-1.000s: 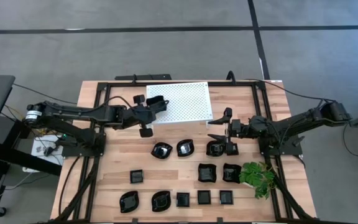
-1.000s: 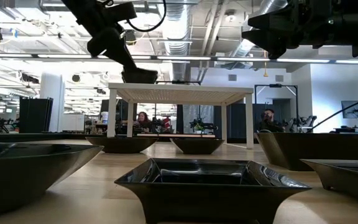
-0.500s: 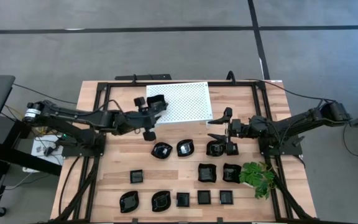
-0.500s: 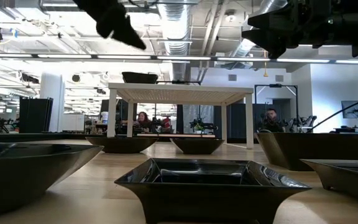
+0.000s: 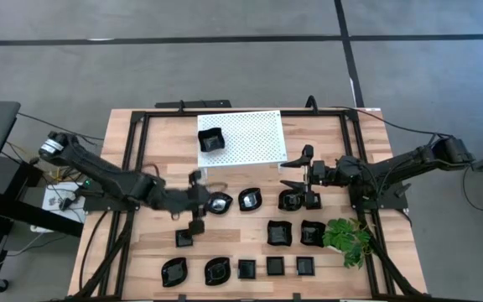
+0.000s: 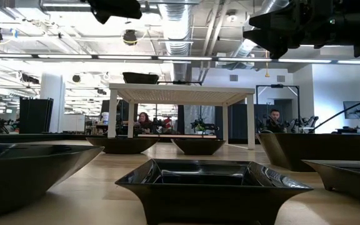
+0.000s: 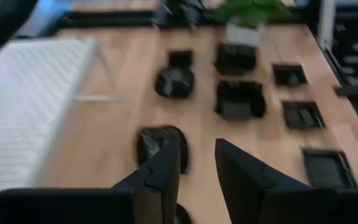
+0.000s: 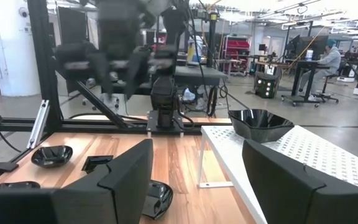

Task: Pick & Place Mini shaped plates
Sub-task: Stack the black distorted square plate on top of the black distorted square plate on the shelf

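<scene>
The tabletop is a wooden surface inside a black frame, its far half taken by the white perforated rack and its near half by the mini shaped plates. Bare wood lies open along the left side and between the rack's near edge and the first plate row; the right near corner is closed off by the green plant.

One plate on the rack sits at the rack's left edge, about midway along it. The remaining plates lie in three loose rows on the wood, among them a rounded plate just beside the left hand and a square plate near it.

The left hand, half a second ago at the rack's left edge, has swung down over the wood – it now hovers beside the rounded plate, fingers slightly parted and empty. The right hand has not moved; it waits right of the rack with fingers spread wide, holding nothing.

The low view shows the plate raised on the rack – and people seated in the room behind. The left wrist view is motion-blurred.
</scene>
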Action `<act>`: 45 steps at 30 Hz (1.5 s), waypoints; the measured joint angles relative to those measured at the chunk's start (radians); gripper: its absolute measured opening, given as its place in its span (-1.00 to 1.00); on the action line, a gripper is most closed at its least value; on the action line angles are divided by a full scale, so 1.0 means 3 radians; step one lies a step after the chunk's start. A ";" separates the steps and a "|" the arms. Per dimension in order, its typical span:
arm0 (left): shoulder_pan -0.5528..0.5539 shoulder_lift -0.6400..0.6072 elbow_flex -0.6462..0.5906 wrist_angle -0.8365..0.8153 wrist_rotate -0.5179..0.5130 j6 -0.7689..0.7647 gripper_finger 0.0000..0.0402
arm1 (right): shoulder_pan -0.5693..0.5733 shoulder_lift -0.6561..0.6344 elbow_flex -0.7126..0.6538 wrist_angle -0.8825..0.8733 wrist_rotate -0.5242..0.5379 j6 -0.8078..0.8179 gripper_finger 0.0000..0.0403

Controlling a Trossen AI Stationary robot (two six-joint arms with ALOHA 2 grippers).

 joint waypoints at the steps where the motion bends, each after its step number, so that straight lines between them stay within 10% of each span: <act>1: -0.0059 0.0076 0.0000 0.0014 0.0000 -0.0048 -0.48 | 0.0001 0.0000 0.0000 0.0002 -0.0001 0.0008 0.21; 15: -0.0298 0.0949 -0.0004 0.0650 -0.0001 -0.0205 -0.48 | 0.0633 0.0077 0.0593 -0.1097 -0.0426 0.0038 0.20; 32: -0.0280 0.0876 -0.0005 0.0787 0.0000 -0.0198 -0.48 | 0.1309 0.1750 0.1755 -0.2837 -0.0067 0.0942 -0.04; 45: -0.0269 0.0874 -0.0005 0.0799 0.0000 -0.0192 -0.48 | 0.1785 0.2256 0.2593 -0.4392 0.0164 0.1803 -0.04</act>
